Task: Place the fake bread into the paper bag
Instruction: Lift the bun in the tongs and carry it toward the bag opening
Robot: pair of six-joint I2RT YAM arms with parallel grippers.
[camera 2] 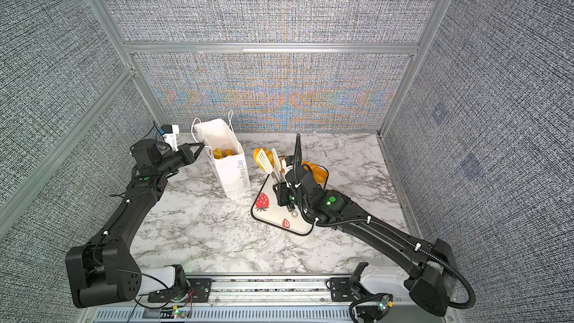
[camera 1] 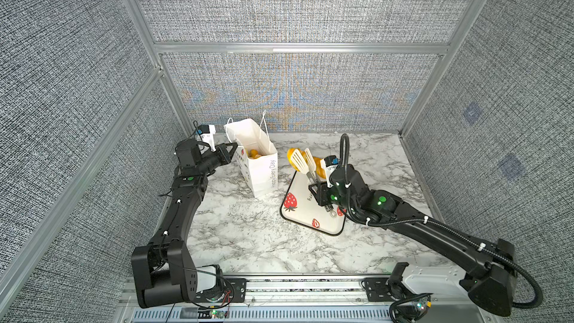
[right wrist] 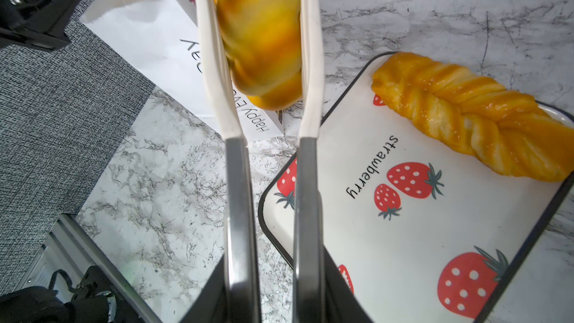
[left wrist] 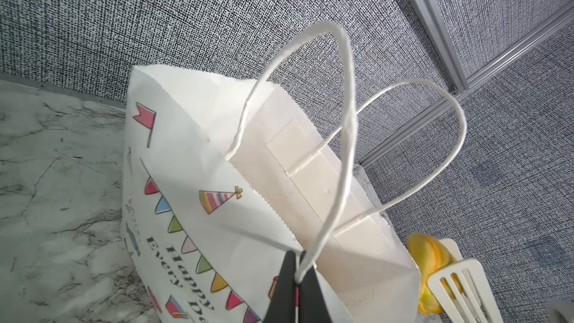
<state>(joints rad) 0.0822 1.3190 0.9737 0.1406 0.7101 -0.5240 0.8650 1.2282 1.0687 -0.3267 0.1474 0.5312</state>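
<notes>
The white paper bag (camera 1: 261, 169) (camera 2: 231, 172) stands open on the marble at the back left. My left gripper (camera 1: 234, 146) (left wrist: 297, 270) is shut on its near rim where a cord handle meets the paper bag (left wrist: 198, 212). Pieces of fake bread (camera 1: 254, 153) (camera 2: 222, 153) lie inside it. My right gripper (camera 1: 315, 186) (right wrist: 273, 262) is shut on the white slotted tongs (camera 1: 302, 160) (right wrist: 306, 57). The tongs pinch a golden bun (right wrist: 261, 32) (camera 1: 290, 153) in the air just right of the bag. A long braided loaf (right wrist: 466, 113) (camera 2: 316, 170) lies on the tray.
The strawberry-print tray (camera 1: 306, 212) (right wrist: 403, 243) with a black rim sits right of the bag, under my right wrist. Grey fabric walls with aluminium posts close in the back and sides. A metal rail runs along the front edge.
</notes>
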